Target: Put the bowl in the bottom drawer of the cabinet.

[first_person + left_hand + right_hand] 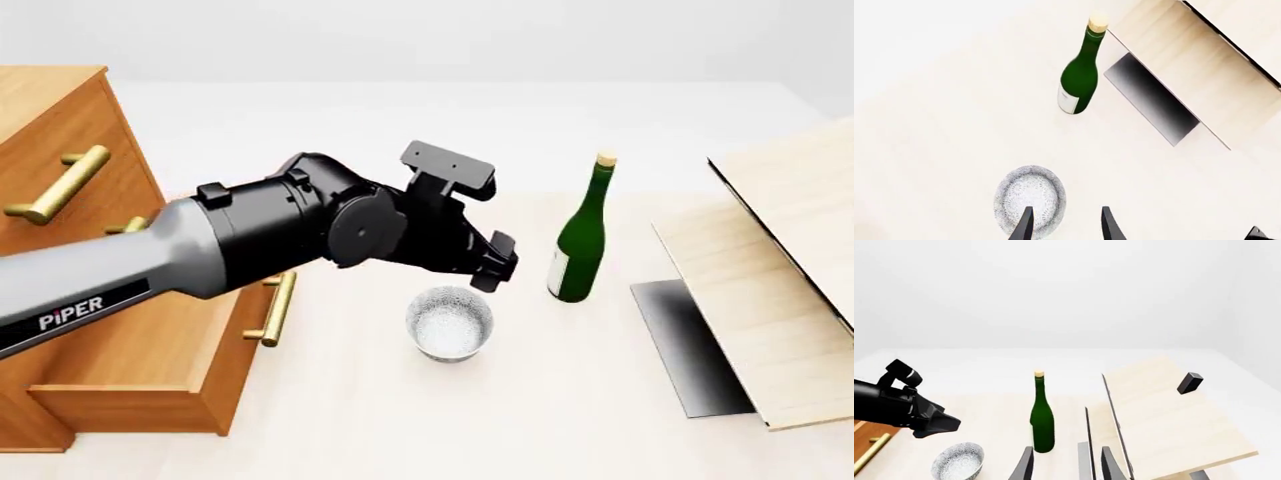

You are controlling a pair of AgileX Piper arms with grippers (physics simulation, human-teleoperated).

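bowl [450,322] sits upright on the bench [534,420], just right of the pulled-out bottom drawer [160,385]; likely light, rigid, glazed and slippery, so pinch the rim wall; left gripper [1066,226] hovers above it, jaws parted, holding nothing; right gripper [1066,465] also parted, empty; pale wood bench, plain white room; bottle [582,232] stands near.

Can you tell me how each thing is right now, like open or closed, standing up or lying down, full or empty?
bowl: upright on the table, empty, not held.
bottom drawer: pulled open.
bottle: standing upright, corked.
left gripper: jaws open, above the bowl, holding nothing.
right gripper: jaws open, holding nothing.
pale wooden box: resting tilted.
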